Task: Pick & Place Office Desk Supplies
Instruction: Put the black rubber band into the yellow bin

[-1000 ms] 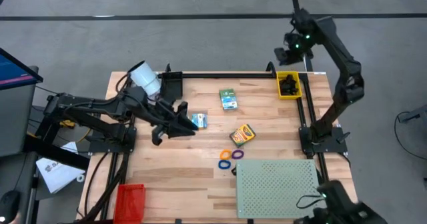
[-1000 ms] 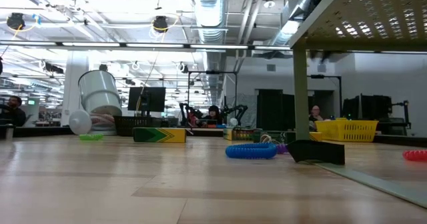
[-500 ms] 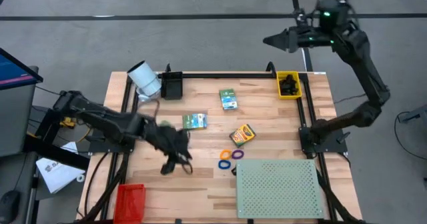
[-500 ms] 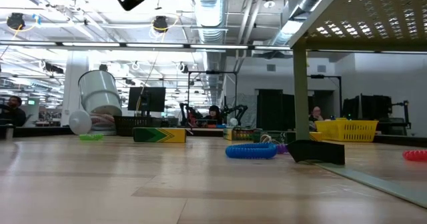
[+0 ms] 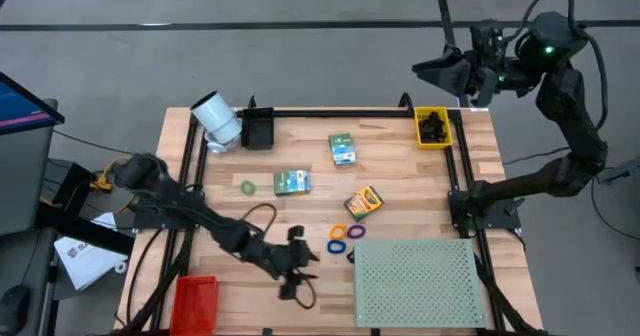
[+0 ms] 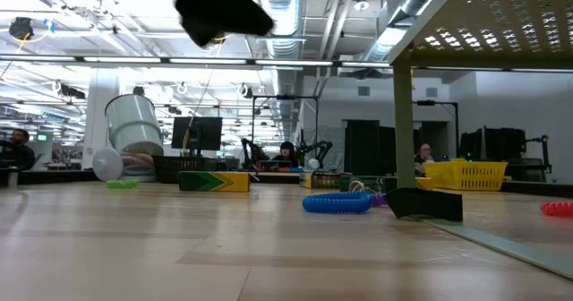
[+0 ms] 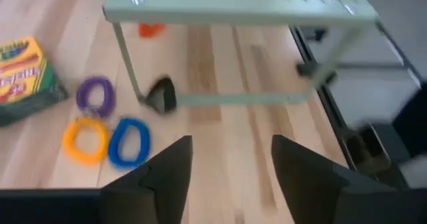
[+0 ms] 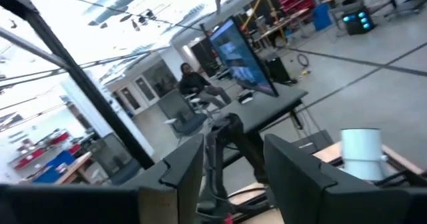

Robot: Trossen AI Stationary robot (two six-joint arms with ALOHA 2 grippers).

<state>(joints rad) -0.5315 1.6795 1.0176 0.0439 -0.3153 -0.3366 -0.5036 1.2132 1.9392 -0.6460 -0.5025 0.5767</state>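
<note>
Hovering near the rings (image 5: 345, 234), the left end effector (image 5: 297, 276) is open and empty. Right end effector (image 5: 447, 73), parted, holds nothing above the yellow bin (image 5: 432, 128). Clips binned; boxes (image 5: 292, 182) and rings remain on the bench (image 5: 300, 216).

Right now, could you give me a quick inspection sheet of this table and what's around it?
Surface: wooden table, nothing spilled.
Job's things: two green boxes; crayon box; orange ring, purple ring, blue ring bunched together; green ring apart; black clips in the yellow bin.
Clutter: pale green perforated board, white cylinder, red bin.
Grippers: left end effector open and empty near the table's front edge; right end effector raised beyond the far edge, empty.
Cables: black loops beside the left arm.
Surroundings: people seated in the room behind.
</note>
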